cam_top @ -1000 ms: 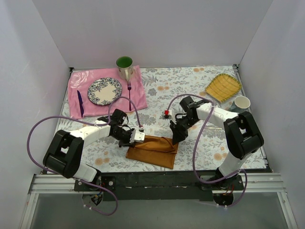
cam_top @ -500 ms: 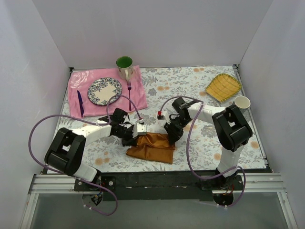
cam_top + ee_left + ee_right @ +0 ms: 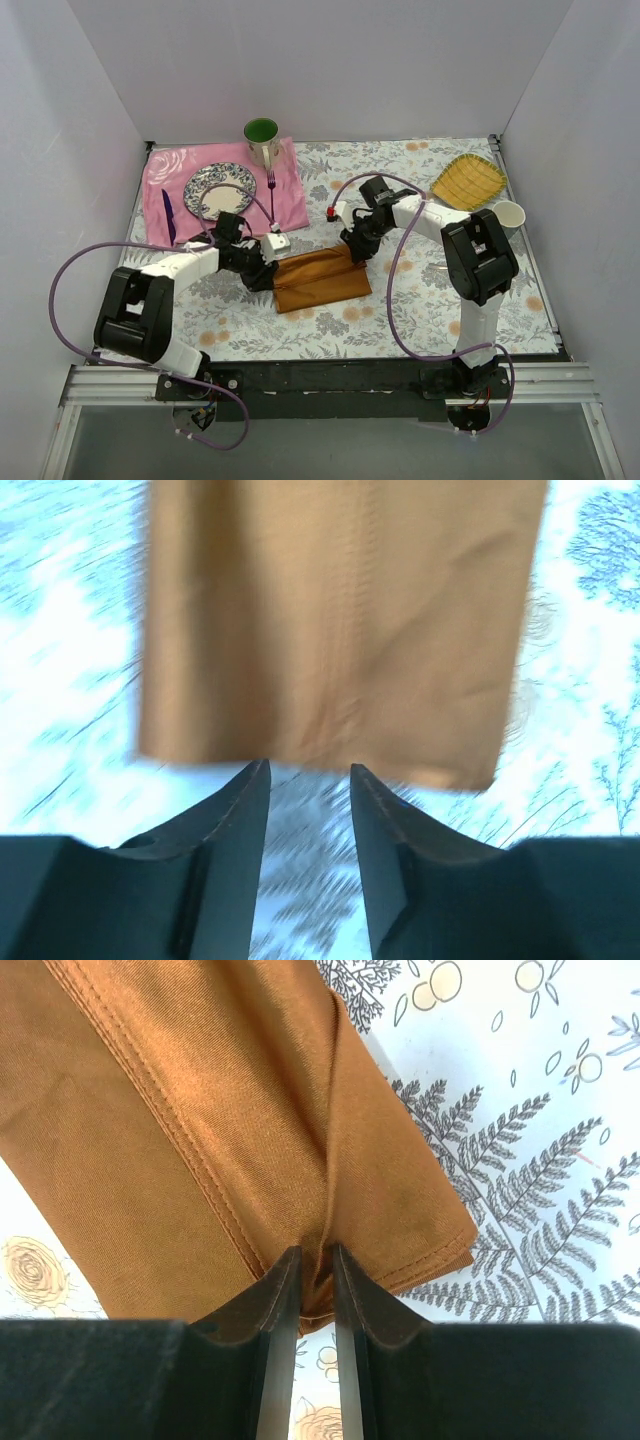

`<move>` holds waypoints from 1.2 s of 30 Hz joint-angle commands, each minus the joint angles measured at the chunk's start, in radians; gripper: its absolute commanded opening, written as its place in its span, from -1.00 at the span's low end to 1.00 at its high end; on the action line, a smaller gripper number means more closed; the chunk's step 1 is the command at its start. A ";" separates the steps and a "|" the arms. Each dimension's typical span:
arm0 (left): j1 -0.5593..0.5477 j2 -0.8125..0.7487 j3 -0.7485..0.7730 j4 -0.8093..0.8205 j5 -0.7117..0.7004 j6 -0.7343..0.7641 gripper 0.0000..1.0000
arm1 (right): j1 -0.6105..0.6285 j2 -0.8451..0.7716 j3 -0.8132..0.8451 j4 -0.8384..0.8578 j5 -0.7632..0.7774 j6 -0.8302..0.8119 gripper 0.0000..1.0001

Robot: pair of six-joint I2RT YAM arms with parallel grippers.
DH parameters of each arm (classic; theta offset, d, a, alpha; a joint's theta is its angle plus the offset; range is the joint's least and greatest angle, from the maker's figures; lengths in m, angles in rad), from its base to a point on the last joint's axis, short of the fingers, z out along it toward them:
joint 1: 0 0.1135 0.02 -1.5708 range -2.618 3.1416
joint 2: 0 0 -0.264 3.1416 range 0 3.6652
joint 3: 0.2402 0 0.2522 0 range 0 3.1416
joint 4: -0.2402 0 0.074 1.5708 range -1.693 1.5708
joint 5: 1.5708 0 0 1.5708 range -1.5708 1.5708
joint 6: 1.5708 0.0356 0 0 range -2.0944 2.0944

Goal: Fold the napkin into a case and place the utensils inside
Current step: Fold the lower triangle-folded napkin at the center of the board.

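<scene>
Napkin (image 3: 322,282) lies folded into a flat rust-orange rectangle near the middle of the worktop, somewhat toward its near edge. Its long axis runs left to right, roughly along that near edge, with the right end tipped a little toward the far edge.

My right claw (image 3: 315,1255) is clamped on it. A pinched ridge of satin rises between the fingers at the cloth's far-right corner, and a stitched hem runs away from the grip along the length.

My left claw (image 3: 308,770) stands apart with nothing between the fingers. It sits at the opposite short end, with the cloth's edge just ahead of the tips and not touching them. So the napkin stretches lengthwise between my two claws.

I judge the fold nearly done, though I cannot tell which end opens as a pocket. The fork (image 3: 271,193) rests on the pink cloth (image 3: 292,205) toward the far-left corner, nearer my left arm, so that arm suits the fetching.
</scene>
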 commanded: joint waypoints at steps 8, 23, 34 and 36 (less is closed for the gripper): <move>0.088 -0.123 0.160 0.067 0.280 -0.486 0.96 | 0.004 0.010 0.011 -0.030 -0.036 -0.041 -0.43; 0.061 -0.006 -0.030 0.791 0.211 -1.543 0.96 | -0.094 -0.072 0.089 -0.039 -0.439 0.225 -0.30; 0.056 -0.179 -0.022 0.881 0.046 -1.236 0.96 | -0.174 -0.336 -0.052 0.671 -0.299 0.535 0.97; 0.057 -0.190 -0.004 0.859 -0.006 -1.151 0.96 | -0.182 -0.335 -0.066 0.691 -0.248 0.582 0.97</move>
